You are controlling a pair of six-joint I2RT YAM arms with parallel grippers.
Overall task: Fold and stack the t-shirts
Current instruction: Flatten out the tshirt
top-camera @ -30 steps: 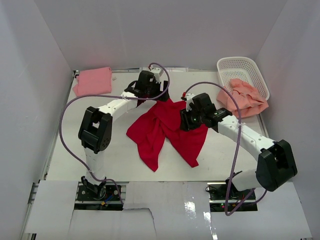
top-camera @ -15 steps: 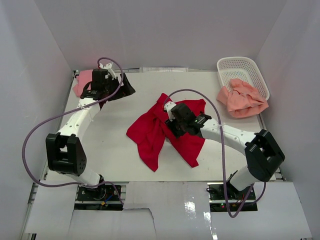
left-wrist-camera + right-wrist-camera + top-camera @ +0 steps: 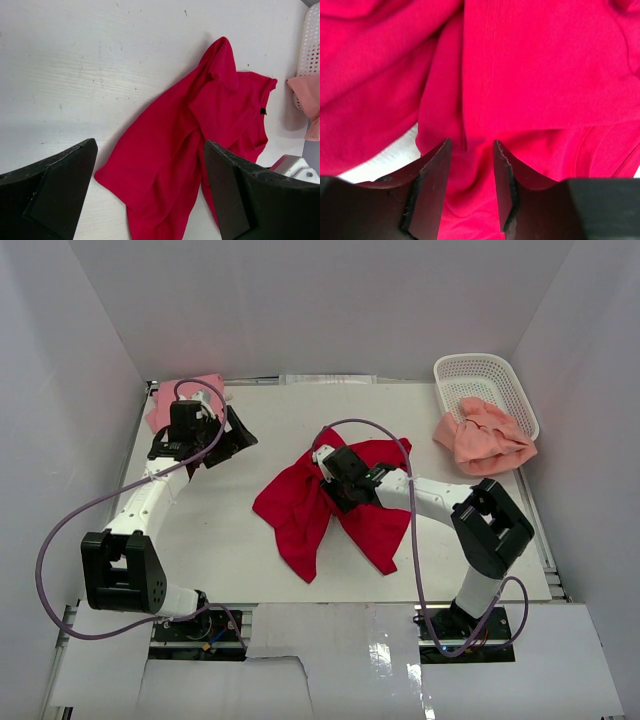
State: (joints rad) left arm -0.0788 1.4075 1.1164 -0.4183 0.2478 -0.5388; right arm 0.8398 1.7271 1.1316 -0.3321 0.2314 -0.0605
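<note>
Left pincer (image 3: 150,145): spread wide, nothing between jaws, above bare tabletop (image 3: 205,530) at back-left, just beside light pink t-shirt (image 3: 160,408). Pink t-shirt lies flat in back-left corner.

Right pincer (image 3: 470,150): jaws part-way apart, low over crumpled red t-shirt (image 3: 300,510), cloth ridge running into gap; cannot tell whether cloth pinched.

Red t-shirt: unfolded, rumpled, mid-tabletop.

Salmon-peach t-shirt (image 3: 485,440): bunched at back-right, draped over near rim of white lattice basket (image 3: 500,375).
</note>
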